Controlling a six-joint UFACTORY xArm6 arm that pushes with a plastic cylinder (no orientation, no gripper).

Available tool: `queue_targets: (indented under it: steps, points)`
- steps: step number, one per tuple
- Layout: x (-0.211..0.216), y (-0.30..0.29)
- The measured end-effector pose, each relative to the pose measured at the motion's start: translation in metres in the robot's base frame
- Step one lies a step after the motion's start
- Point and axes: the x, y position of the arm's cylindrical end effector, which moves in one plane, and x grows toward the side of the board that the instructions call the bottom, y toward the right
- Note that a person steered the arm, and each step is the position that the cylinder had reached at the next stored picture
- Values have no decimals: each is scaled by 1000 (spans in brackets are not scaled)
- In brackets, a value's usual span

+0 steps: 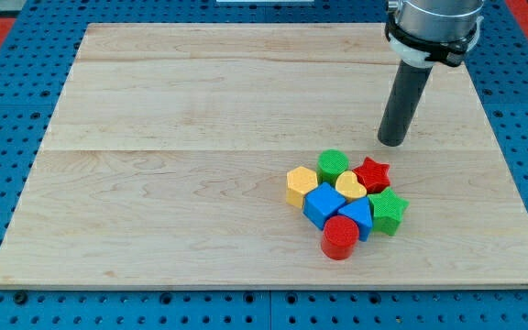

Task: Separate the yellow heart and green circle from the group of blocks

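Camera view shows my tip (393,142) resting on the wooden board (154,165), standing apart from the cluster of blocks, which lies toward the view's bottom and a little to the view's left of it. I have no fingers to open or close; the dark rod ends plainly, holds nothing and touches no block.

Nearest my tip are the red star (372,172), just below it, and the green circle (334,165), below and to the view's left. The green circle is round, so it shows no long axis or heading. The yellow heart (351,186) sits farther from my tip, wedged between the green circle, the red star and the blue blocks; its lobes seem to face the view's upper right and its point the lower left, though I cannot be sure.

Beyond it from my tip are the yellow hexagon (302,184) at the cluster's left edge, a blue cube (323,203), another blue block (357,218), the green star (388,211) and the red cylinder (340,236), farthest of all.
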Motion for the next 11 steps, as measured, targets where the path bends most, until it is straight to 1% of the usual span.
queue_targets:
  steps: [1,2,3,4,5,7,8,9,10,11]
  points:
    - [25,20]
    - [74,54]
    - [152,68]
    - [188,18]
    - [146,-39]
    - [34,-80]
    - [-13,-97]
    - [-49,-113]
    - [-66,-116]
    - [-60,-128]
